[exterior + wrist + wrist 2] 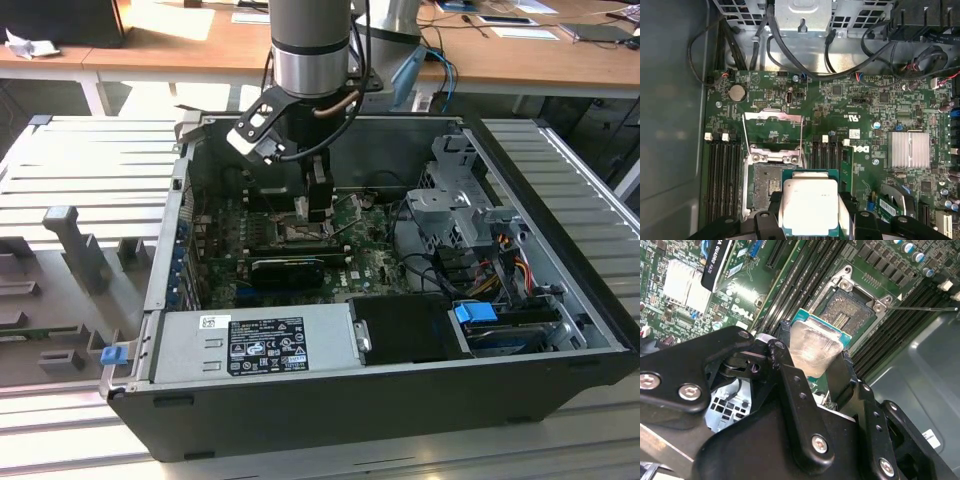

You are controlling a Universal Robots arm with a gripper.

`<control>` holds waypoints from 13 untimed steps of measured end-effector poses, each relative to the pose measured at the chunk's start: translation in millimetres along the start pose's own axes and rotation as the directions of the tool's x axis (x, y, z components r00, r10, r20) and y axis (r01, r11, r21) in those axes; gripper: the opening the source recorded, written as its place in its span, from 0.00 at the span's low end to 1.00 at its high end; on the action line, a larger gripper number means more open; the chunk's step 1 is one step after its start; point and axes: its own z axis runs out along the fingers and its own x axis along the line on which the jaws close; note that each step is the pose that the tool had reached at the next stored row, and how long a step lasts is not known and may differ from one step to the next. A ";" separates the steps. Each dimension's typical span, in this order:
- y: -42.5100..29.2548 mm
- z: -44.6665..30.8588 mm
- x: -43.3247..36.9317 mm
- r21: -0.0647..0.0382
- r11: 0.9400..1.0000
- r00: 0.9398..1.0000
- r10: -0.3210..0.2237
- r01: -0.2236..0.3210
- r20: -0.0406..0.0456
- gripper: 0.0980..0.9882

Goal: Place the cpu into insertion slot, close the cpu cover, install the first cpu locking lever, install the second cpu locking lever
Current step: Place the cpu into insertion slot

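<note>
Obs: end effector [814,360] clenched on cpu [810,206], chip flat, metal face twd wrist cams, looks clear of board. slot [765,186] bare, cover [772,117] swung open. cpu only partly over slot, offset twd heatsink [910,150] side.

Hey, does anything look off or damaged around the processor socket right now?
Nothing stands out. The gripper holds the cpu partly over the empty insertion slot, not seated. The cpu cover stands flipped open at the slot's edge, and no damage shows.
</note>
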 end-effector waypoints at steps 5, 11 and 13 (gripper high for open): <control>-0.9 10.7 0.9 0.001 1.000 1.000 0.000 0.000 0.000 0.48; -1.5 13.6 0.9 0.001 1.000 1.000 0.014 -0.014 0.001 0.48; -1.7 14.4 1.3 0.001 1.000 1.000 0.021 -0.021 0.002 0.48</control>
